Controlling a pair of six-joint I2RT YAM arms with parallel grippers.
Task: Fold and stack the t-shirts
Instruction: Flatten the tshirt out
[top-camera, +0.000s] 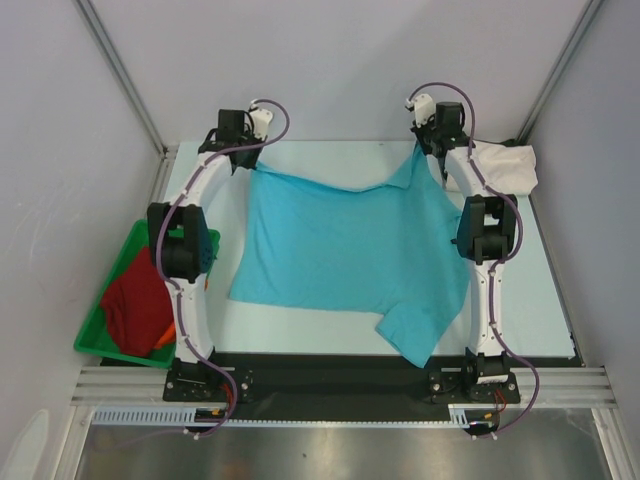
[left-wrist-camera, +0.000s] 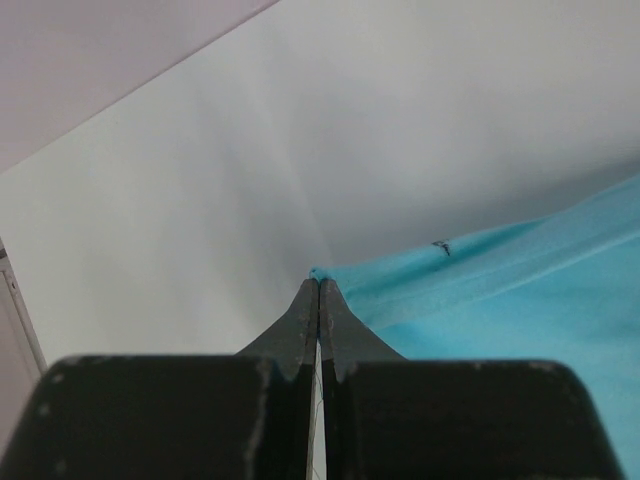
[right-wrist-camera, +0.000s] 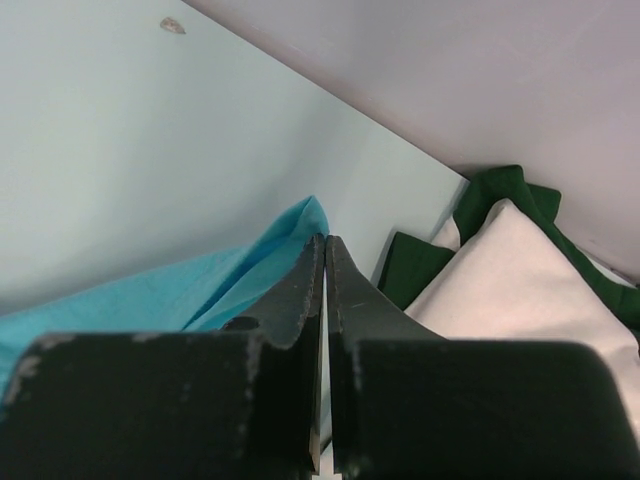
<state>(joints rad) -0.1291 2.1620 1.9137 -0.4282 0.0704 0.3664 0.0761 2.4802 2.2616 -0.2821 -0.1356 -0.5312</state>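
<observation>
A turquoise t-shirt (top-camera: 340, 250) is spread over the table, its far edge lifted and sagging between my two grippers. At the far left, my left gripper (top-camera: 250, 160) is shut on one corner of it; the left wrist view shows the pinched corner at the fingertips (left-wrist-camera: 318, 285), with the turquoise cloth (left-wrist-camera: 500, 300) running off to the right. My right gripper (top-camera: 432, 160) is shut on the other far corner, and the right wrist view has the turquoise cloth (right-wrist-camera: 150, 295) bunched at its tips (right-wrist-camera: 325, 240). The shirt's near part lies flat, one sleeve reaching the front edge.
A cream-white t-shirt (top-camera: 505, 165) lies folded at the back right, over dark green cloth (right-wrist-camera: 415, 265). A green bin (top-camera: 95, 340) off the table's left edge holds a dark red shirt (top-camera: 135, 305) and a bit of orange cloth (top-camera: 168, 335). Walls enclose three sides.
</observation>
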